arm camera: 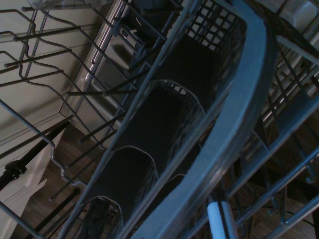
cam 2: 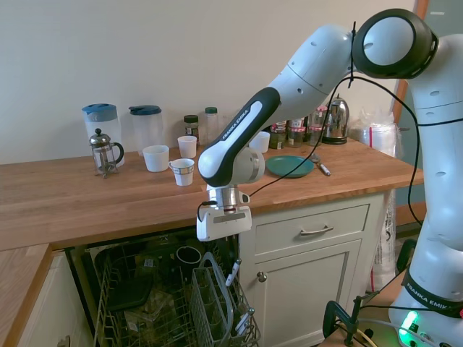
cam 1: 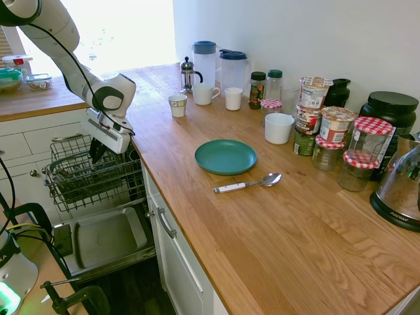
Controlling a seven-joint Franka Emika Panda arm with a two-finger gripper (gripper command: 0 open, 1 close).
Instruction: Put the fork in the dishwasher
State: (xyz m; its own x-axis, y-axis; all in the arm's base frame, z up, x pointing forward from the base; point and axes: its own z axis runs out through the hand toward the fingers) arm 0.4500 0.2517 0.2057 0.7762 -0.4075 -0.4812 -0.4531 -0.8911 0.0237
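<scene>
Gripper (cam 2: pixel 230 254) hangs low over the pulled-out wire rack of the dishwasher (cam 1: pixel 92 177), pointing down at the grey cutlery basket (cam 2: pixel 213 303). Fork (cam 2: pixel 233 272) is just under the gripper, white handle upright and slightly tilted, lower end going into the basket; finger opening cannot tell, and whether the fingers touch the handle is unclear. Wrist view: dark basket compartments (arm camera: pixel 149 129) with the curved grey basket handle (arm camera: pixel 234 124) across them, white handle tip (arm camera: pixel 218 219) at the bottom edge. Rack tines and a dark bowl (cam 2: pixel 188 254) crowd the basket. On the wooden surface (cam 1: pixel 275 223), well apart from the dishwasher: teal plate (cam 1: pixel 225 156), white-handled spoon (cam 1: pixel 247 184) just beside it, white cups (cam 1: pixel 203 94), French press (cam 1: pixel 188 74), two pitchers (cam 1: pixel 205 58), jars (cam 1: pixel 335 138) along the wall. Dishwasher door panel (cam 1: pixel 105 239) lies open below the rack, white drawers (cam 2: pixel 315 230) beside it.
</scene>
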